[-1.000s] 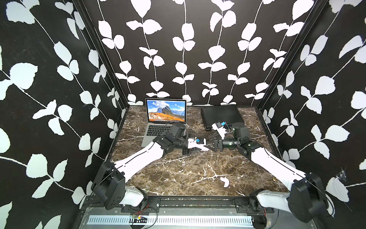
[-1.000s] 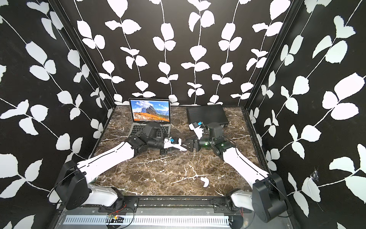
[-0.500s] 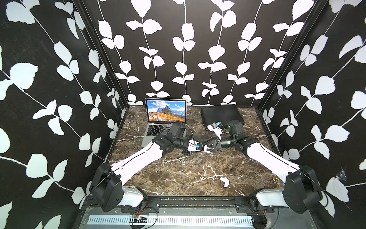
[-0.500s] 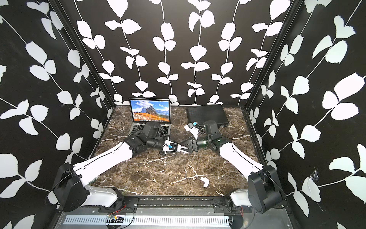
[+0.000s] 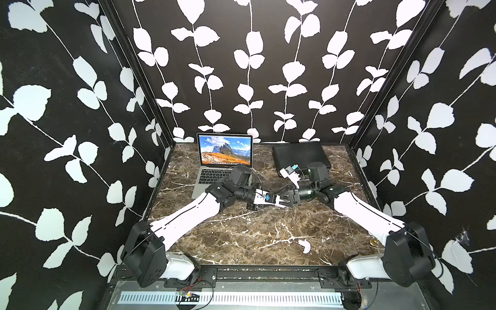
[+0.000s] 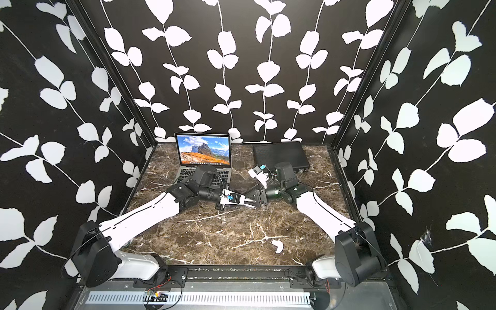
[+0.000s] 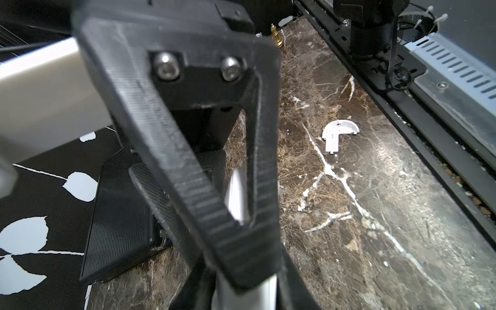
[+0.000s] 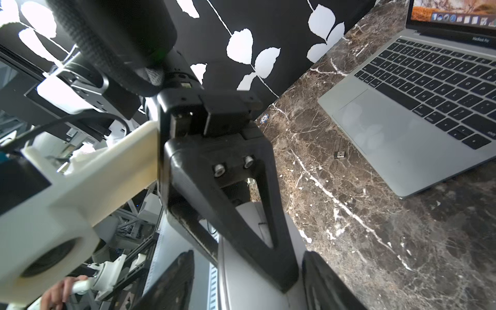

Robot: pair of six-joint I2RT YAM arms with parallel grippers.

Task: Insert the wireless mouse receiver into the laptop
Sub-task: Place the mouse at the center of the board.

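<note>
Brown marble tabletop point(image 5: 241, 241) within black, white-leafed walls point(image 5: 241, 67); the laptop point(image 5: 225, 151) stands open at back left, the receiver point(image 8: 339, 154) on the marble just beside it, a black case point(image 5: 298, 154) at back right. At centre the left gripper point(image 6: 243, 205) is clamped on the wireless mouse point(image 8: 249, 281); the right gripper point(image 6: 252, 202) faces it tip to tip, jaws apart on either side of the mouse. The left arm point(image 5: 193, 214) and right arm point(image 5: 362, 212) reach low and inward from the near corners; a white cover piece point(image 5: 305, 246) lies front right.
</note>
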